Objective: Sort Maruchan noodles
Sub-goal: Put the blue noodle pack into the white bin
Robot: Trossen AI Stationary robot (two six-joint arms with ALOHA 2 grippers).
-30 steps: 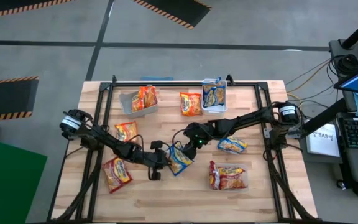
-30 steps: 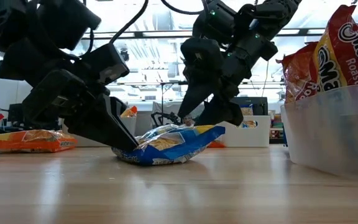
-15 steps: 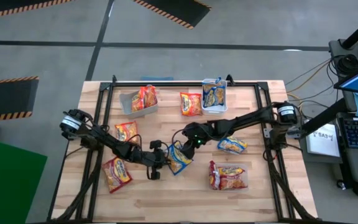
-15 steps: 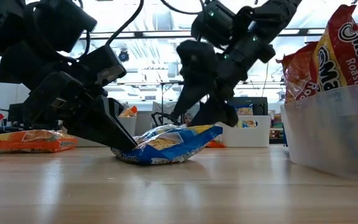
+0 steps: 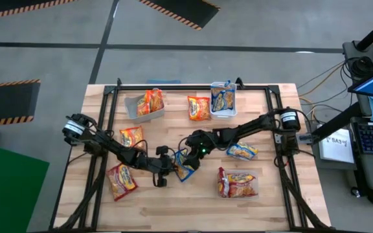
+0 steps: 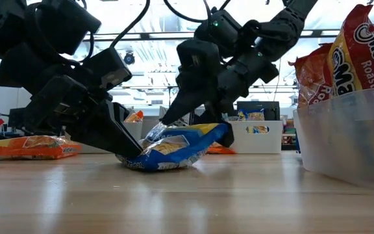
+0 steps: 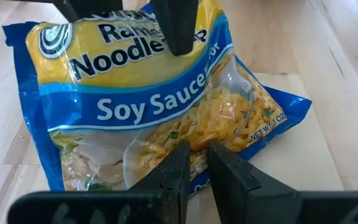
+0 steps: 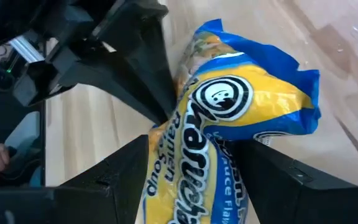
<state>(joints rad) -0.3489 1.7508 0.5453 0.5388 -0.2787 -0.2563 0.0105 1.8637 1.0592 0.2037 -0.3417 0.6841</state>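
Though half hidden, blue packet [image 6: 174, 148] is pinched by left jaws, straddled by right's wide-open jaws.

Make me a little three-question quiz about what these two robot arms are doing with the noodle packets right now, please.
1. True or false: both grippers are at the same blue-and-yellow packet.
2. Which flavour is printed on that packet? A) Chicken B) Soy Sauce C) Shrimp
3. Fill in: the right gripper has one finger on each ____ of the packet.

Key
1. True. The left gripper pinches the packet's edge, its fingers nearly shut, while the right gripper's fingers stand wide around the other end.
2. B.
3. Side.
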